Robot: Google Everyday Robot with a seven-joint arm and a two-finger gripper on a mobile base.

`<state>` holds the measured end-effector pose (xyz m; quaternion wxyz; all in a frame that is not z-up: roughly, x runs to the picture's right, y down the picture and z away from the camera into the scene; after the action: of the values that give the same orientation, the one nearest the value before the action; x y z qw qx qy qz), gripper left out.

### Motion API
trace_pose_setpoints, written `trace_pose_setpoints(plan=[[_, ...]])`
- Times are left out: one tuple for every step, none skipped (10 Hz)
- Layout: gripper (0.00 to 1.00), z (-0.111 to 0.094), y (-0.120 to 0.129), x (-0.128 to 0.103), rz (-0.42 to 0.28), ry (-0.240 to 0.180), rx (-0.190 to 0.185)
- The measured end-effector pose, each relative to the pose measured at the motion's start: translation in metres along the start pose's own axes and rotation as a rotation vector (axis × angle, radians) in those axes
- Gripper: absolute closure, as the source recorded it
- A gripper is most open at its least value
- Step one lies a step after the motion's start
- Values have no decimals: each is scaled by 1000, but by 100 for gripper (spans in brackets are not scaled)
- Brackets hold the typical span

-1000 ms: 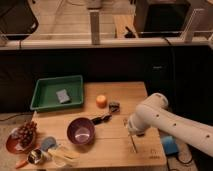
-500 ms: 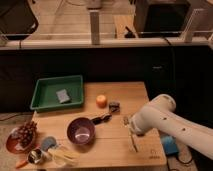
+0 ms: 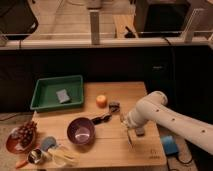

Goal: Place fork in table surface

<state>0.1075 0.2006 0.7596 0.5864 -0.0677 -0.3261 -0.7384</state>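
Note:
My gripper (image 3: 128, 127) hangs over the right half of the table surface (image 3: 107, 152), at the end of the white arm that reaches in from the right. It is shut on the fork (image 3: 130, 139). The slim silver fork slants down from the fingers, and its lower end is at or just above the wood near the front right. Whether it touches the table I cannot tell. The purple bowl (image 3: 81, 131) stands to the left of the fork.
A green tray (image 3: 45, 100) with a grey bar (image 3: 62, 95) sits at the back left. An orange (image 3: 101, 101) and small dark items (image 3: 114, 106) lie mid-table. A plate of grapes (image 3: 22, 135), a metal cup (image 3: 34, 156) and yellow pieces (image 3: 65, 156) crowd the front left. A blue object (image 3: 168, 145) lies off the right edge.
The arm has shifted slightly above the right side of the table. The fork stays in the gripper, slanting down at almost the same spot.

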Motion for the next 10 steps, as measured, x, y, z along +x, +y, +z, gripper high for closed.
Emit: trace_pose_setpoints(plan=[[100,20,5,8,-3,-22,15],[100,39,11,14,0,-46,26],[100,56,15,20,3,-73,35],[100,74,16,25,5,-113,45],[99,88,15,29,8,-168,55],[93,95,11,34,14,-216,62],[83,94,9,33,10,-210,65],[75,94,9,32,5,-216,62],[63,92,11,30,7,-219,60],[53,92,10,30,4,-221,58]])
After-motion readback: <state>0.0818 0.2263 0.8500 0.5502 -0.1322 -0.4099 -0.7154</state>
